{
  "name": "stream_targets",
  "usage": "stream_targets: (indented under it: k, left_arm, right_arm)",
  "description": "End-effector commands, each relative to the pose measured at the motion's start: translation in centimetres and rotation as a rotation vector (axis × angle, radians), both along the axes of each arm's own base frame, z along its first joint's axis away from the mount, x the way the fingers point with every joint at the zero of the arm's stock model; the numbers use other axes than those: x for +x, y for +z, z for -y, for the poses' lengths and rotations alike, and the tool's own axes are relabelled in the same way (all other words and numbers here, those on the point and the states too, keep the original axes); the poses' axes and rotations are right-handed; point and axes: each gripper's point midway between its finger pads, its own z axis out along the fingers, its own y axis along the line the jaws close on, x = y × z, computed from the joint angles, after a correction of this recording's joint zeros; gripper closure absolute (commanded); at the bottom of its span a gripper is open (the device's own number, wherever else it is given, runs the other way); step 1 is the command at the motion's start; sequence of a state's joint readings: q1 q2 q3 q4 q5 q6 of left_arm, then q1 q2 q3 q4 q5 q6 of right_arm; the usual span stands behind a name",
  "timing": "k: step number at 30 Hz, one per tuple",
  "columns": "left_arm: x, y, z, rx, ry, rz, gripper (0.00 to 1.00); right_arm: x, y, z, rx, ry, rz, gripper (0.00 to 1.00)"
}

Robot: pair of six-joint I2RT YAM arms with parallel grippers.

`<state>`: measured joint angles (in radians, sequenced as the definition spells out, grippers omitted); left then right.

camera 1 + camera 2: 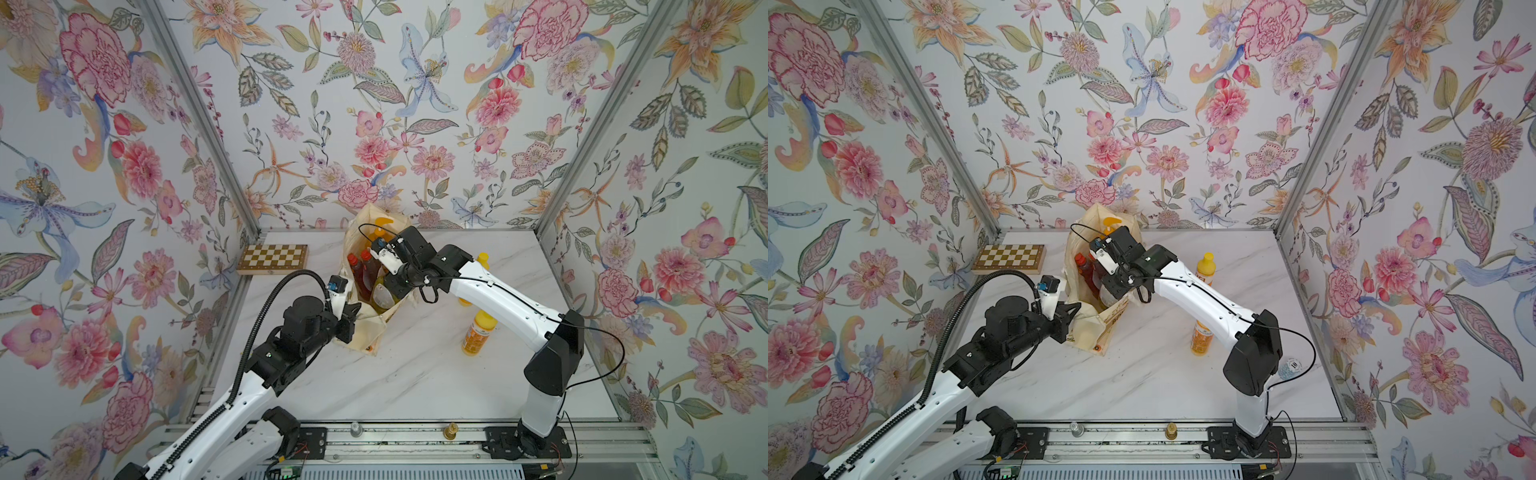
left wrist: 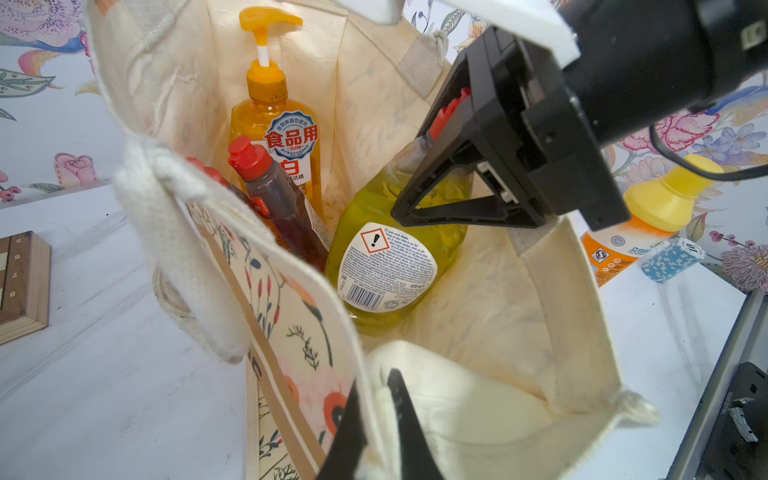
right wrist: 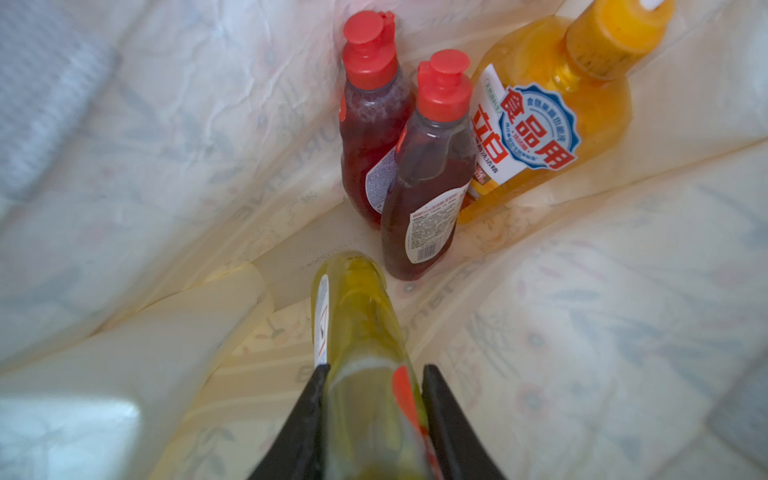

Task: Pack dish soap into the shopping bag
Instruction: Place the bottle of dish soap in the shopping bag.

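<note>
The cream shopping bag [image 1: 368,332] [image 1: 1090,328] stands open on the marble table. My left gripper [image 2: 380,388] [image 1: 353,311] is shut on its near rim. Inside stand the tall orange pump bottle [image 2: 274,120] [image 3: 540,124] and two dark-red red-capped bottles [image 3: 370,124] [image 3: 428,183]. My right gripper [image 3: 372,370] reaches down into the bag, shut on the neck of the olive-green bottle [image 3: 357,299] [image 2: 374,212], which tilts just over the bag floor. Two orange yellow-capped bottles [image 1: 478,332] [image 1: 1205,266] stand on the table to the right of the bag, the farther one partly hidden behind my right arm.
A wooden chessboard [image 1: 272,258] [image 2: 20,282] lies at the back left corner. A stack of blue poker chips [image 1: 1291,368] [image 2: 671,259] sits near the right wall. Floral walls close three sides, and a metal rail [image 1: 395,432] runs along the front edge.
</note>
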<state>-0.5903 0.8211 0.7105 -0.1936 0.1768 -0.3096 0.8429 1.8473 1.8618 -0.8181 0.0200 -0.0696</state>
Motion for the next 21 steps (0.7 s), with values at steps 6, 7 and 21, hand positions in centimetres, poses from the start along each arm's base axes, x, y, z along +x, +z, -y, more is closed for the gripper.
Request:
stream_targets:
  k: [6,7,21]
  left_arm:
    - [-0.3,3.8,1.3,-0.048,-0.063,0.105,1.00]
    - [-0.3,3.8,1.3,-0.047,-0.061,0.107,1.00]
    - [-0.7,5.2,1.0,-0.061,-0.056,0.140,1.00]
  right_arm:
    - [-1.5,3.5,-5.2,0.174,0.136,0.022,1.00]
    - [-1.5,3.4,-5.6,0.181,0.147,0.016,1.00]
    - [0.6,-2.4,-6.8,0.058,0.113,-0.006,1.00]
